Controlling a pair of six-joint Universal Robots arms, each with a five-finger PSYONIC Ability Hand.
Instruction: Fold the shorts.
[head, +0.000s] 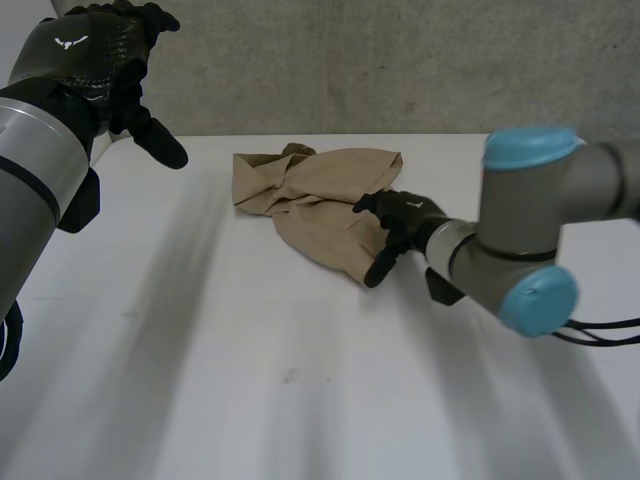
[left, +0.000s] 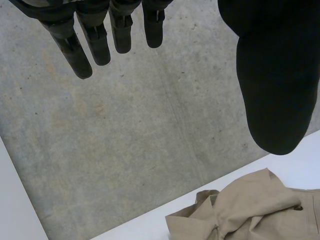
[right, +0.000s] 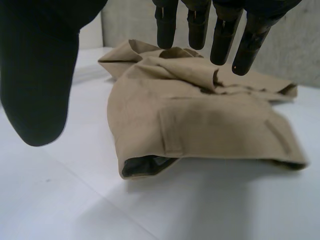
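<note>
You have the white table (head: 300, 400) in front of you, with the beige shorts (head: 320, 195) lying crumpled and partly doubled over at its far middle, near the grey wall (head: 400, 60). Your left arm (head: 30, 170) is raised high at the table's left side, well apart from the shorts. Its left hand (head: 95, 60) is released, fingers straight and spread from the thumb, holding nothing. Your right arm (head: 530, 230) reaches in low from the right. The right hand (head: 400, 222) sits at the shorts' right edge, fingers extended over the cloth, thumb apart, grasping nothing.
</note>
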